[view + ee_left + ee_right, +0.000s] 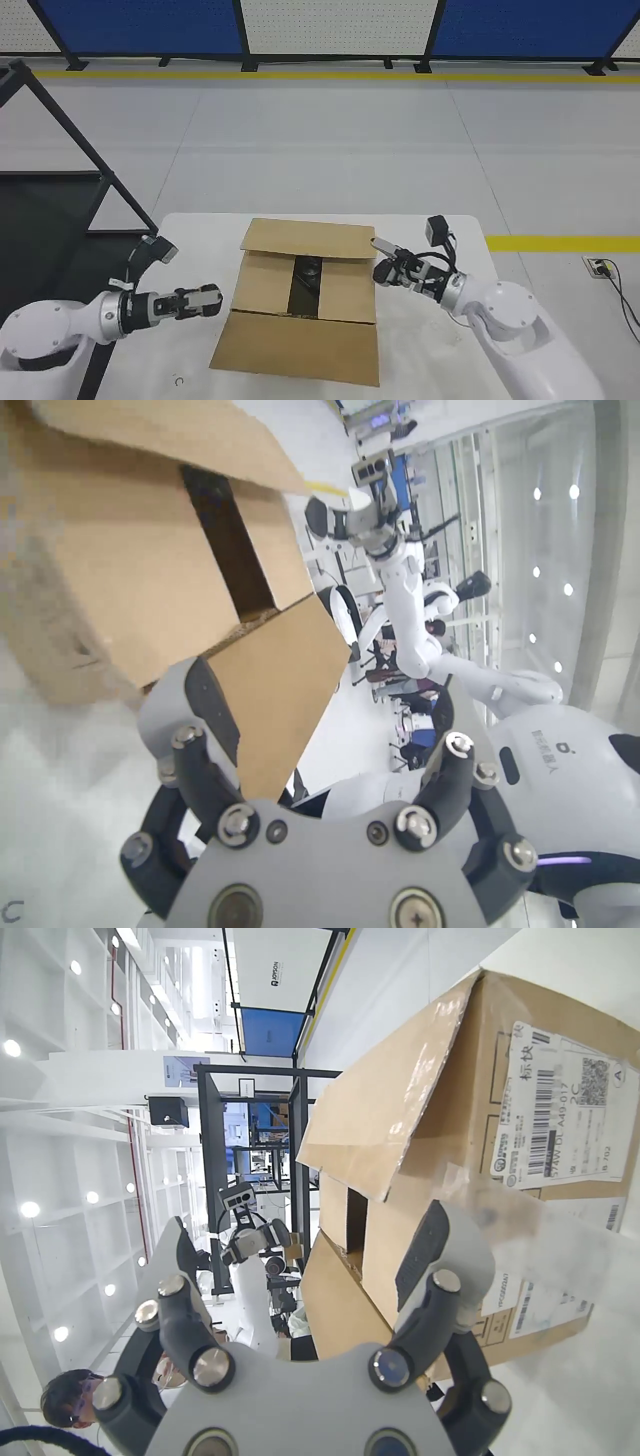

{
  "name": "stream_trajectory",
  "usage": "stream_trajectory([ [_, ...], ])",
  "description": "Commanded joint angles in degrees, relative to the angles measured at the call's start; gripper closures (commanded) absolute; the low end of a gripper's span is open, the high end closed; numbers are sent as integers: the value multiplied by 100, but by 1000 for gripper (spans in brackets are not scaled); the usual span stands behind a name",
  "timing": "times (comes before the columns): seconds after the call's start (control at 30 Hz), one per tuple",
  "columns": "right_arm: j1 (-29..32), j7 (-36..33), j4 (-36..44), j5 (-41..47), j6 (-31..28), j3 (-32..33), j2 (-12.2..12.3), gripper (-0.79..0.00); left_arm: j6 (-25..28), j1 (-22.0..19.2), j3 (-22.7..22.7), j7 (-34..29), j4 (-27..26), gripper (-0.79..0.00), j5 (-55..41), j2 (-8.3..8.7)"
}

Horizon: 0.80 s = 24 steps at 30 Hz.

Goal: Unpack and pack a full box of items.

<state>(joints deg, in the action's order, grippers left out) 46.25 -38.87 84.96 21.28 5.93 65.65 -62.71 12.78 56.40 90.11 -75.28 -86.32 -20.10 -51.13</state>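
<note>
Cardboard box [300, 345]: bendy flaps, prob. heavy. Left hand [212, 297] at 9 o'clock, right hand [383, 264] at 3, both wide; grip flap edges.

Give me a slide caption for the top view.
Left gripper and right gripper, both open, flank a partly opened cardboard box on a white table.

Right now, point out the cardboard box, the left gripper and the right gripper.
cardboard box [300, 345]: top view, on its near flap.
left gripper [214, 295]: top view, between its fingertips.
right gripper [378, 260]: top view, between its fingertips.
</note>
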Motion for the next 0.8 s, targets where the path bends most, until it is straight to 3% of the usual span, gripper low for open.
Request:
stream_trajectory([
  [0.0,-91,3,-55,41,-1,-74,-30,-785,-32,32,144,119,129,-785,81,30],
  [0.27,-503,309,-466,564,-259,-280,-205,-785,14,196,471,254,446,-785,-93,100],
  [0.6,-1038,1513,-745,571,-437,-629,-462,-785,69,439,618,370,475,-785,-250,132],
  [0.77,-1038,1513,-745,571,-437,-629,-462,-785,69,439,618,370,475,-785,-250,132],
])
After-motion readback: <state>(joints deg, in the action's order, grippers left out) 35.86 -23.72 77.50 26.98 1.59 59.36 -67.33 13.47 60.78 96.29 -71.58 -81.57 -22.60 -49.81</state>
